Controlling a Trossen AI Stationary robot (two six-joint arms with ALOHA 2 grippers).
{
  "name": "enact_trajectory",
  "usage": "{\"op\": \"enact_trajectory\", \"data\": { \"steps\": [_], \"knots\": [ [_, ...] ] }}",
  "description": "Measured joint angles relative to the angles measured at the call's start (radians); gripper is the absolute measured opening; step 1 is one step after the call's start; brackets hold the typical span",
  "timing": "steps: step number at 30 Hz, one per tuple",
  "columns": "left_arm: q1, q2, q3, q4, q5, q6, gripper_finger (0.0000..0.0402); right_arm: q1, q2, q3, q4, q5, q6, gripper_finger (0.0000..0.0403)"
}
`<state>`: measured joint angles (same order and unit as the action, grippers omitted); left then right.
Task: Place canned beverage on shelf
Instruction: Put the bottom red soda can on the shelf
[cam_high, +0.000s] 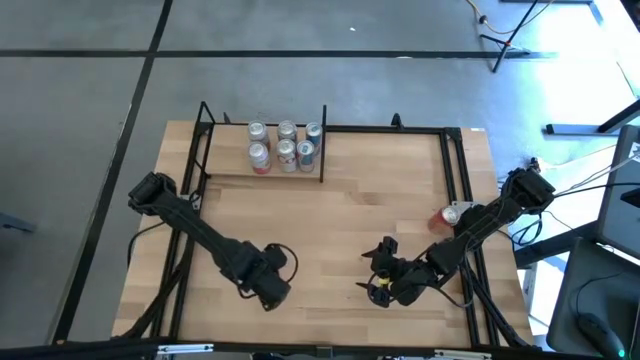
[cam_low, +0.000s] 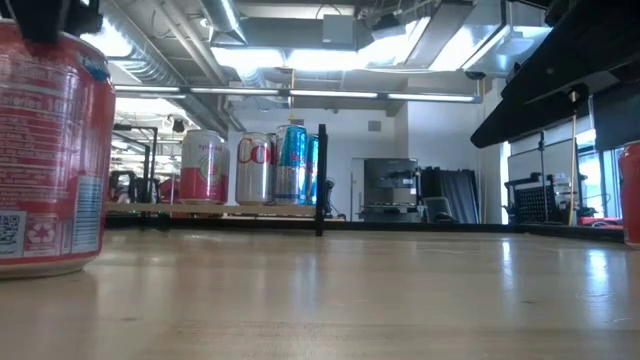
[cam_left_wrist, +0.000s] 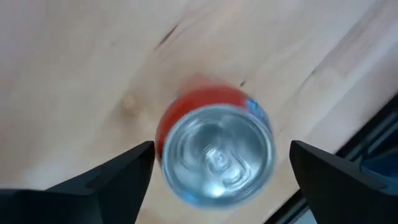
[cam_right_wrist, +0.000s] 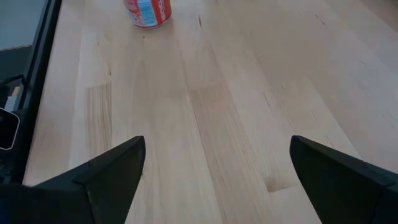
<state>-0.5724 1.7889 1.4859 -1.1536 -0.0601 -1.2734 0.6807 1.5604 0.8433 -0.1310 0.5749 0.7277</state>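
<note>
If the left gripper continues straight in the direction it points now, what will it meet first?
Most likely the red can: it stands upright directly below the open left gripper, centred between its fingers. How far below is unclear.

From above I see the wooden table (cam_high: 330, 230) filling the middle, with a black rail (cam_high: 380, 128) running along its 12 o'clock edge. Grey floor (cam_high: 80, 100) surrounds it, crossed by dark lines (cam_high: 150, 70) toward 10 o'clock. Stand legs (cam_high: 510, 40) spread out at 1 o'clock, and cables (cam_high: 590, 180) trail off at 3 o'clock. At table height I make out bright ceiling lights (cam_low: 290, 55) and a dark cabinet (cam_low: 385, 185) far behind.
</note>
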Motion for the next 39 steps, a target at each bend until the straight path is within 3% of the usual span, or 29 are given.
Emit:
{"op": "enact_trajectory", "data": {
  "steps": [8, 16, 22, 29, 33, 39],
  "knots": [
    [-0.005, 0.0, 0.094, -0.23, -0.012, 0.189, 0.0353, 0.0, 0.02, 0.0, 0.01, -0.003, 0.0, 0.0383],
    [0.003, 0.0, 0.101, -0.13, -0.019, 0.138, 0.035, 0.0, 0.022, 0.0, 0.003, -0.008, -0.002, 0.0383],
    [-0.031, 0.0, 0.101, -0.131, 0.027, 0.34, 0.0349, 0.0, 0.022, 0.0, 0.004, -0.008, -0.002, 0.0383],
    [-0.062, 0.0, 0.101, -0.128, -0.1, 0.611, 0.0349, 0.0, 0.022, 0.0, 0.003, -0.008, -0.003, 0.0383],
    [-0.064, 0.0, 0.1, -0.11, -0.169, 0.629, 0.0349, 0.0, 0.022, 0.0, 0.003, -0.008, -0.003, 0.0383],
    [-0.073, 0.0, 0.099, -0.087, -0.184, 0.707, 0.0349, 0.0, 0.022, 0.0, 0.003, -0.008, -0.003, 0.0383]
  ]
}}
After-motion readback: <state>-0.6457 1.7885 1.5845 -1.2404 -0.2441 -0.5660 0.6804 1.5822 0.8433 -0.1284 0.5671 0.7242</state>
